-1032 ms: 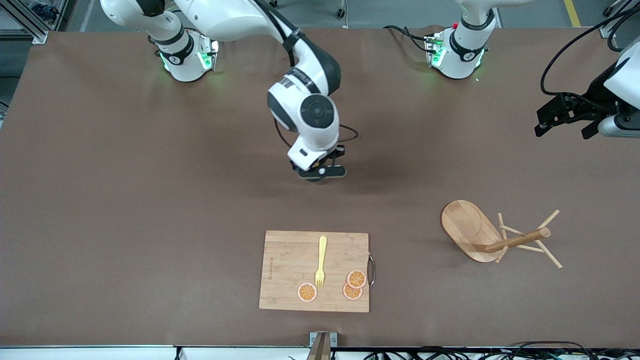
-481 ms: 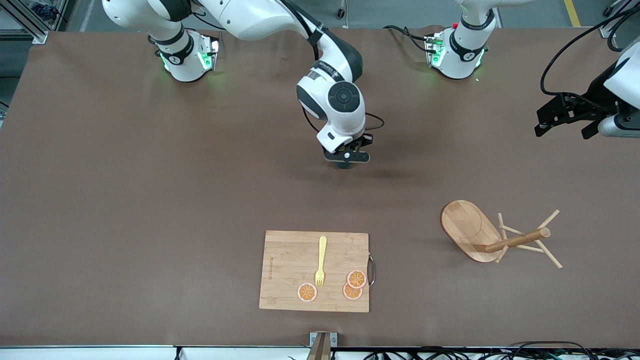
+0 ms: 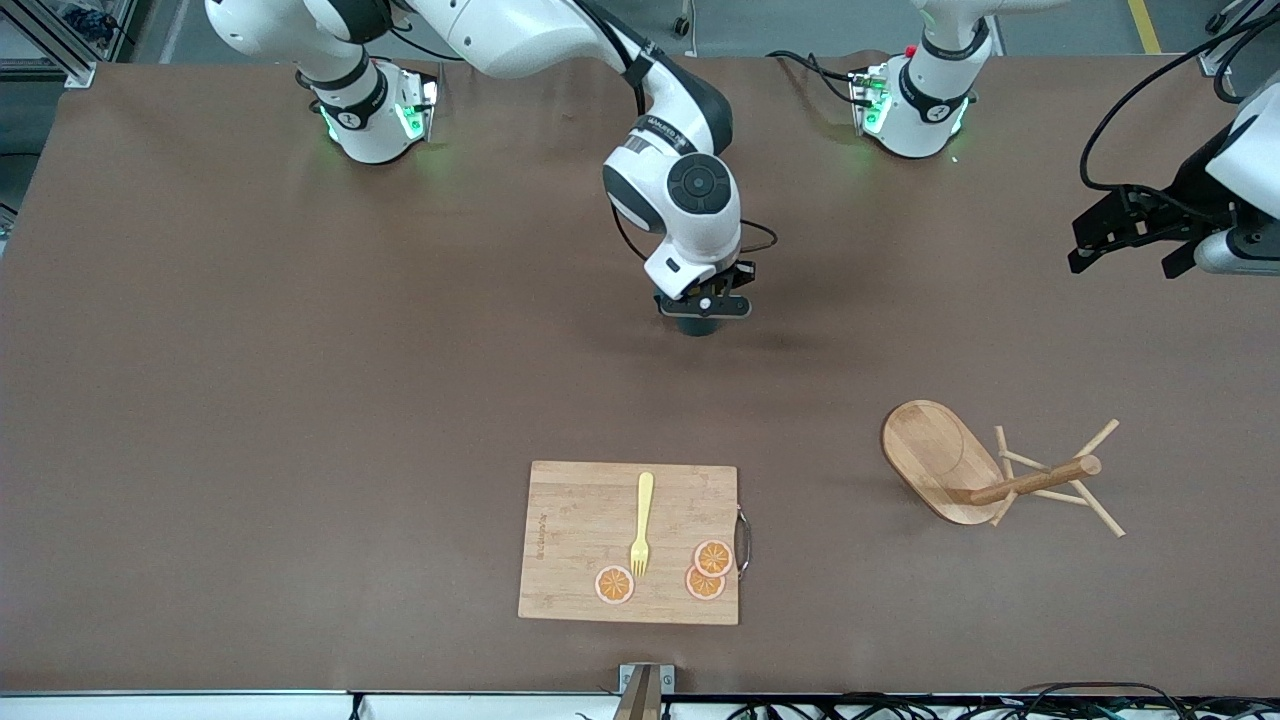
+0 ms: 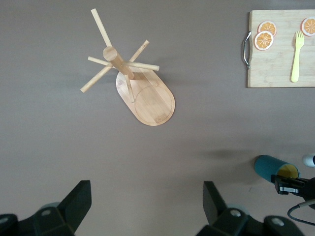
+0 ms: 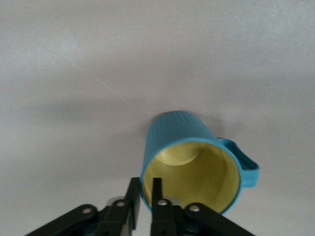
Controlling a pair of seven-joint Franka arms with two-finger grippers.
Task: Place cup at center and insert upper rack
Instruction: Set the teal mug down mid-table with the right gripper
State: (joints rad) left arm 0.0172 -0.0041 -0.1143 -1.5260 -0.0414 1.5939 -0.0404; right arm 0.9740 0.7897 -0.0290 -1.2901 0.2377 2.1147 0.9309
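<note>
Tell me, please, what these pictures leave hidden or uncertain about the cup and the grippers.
- Front view: the right gripper hides nearly all of the cup.
- Right wrist view: whether the cup touches the table.
- Left wrist view: the left gripper is cut off behind the fingertips.

1. The left gripper (image 4: 147, 206) hangs high over bare brown table (image 4: 59, 147), its two dark fingers (image 4: 74, 201) spread wide with nothing between them.
2. Below stands the upper rack (image 4: 142, 93), upright, pegs splayed, oval base flat on the table.
3. The cutting board (image 4: 275, 59) carries a yellow fork (image 4: 296, 56) and orange slices (image 4: 264, 40).
4. At the edge, the cup (image 4: 275, 168), seemingly pinched at its rim by the right gripper (image 4: 290, 186).
</note>
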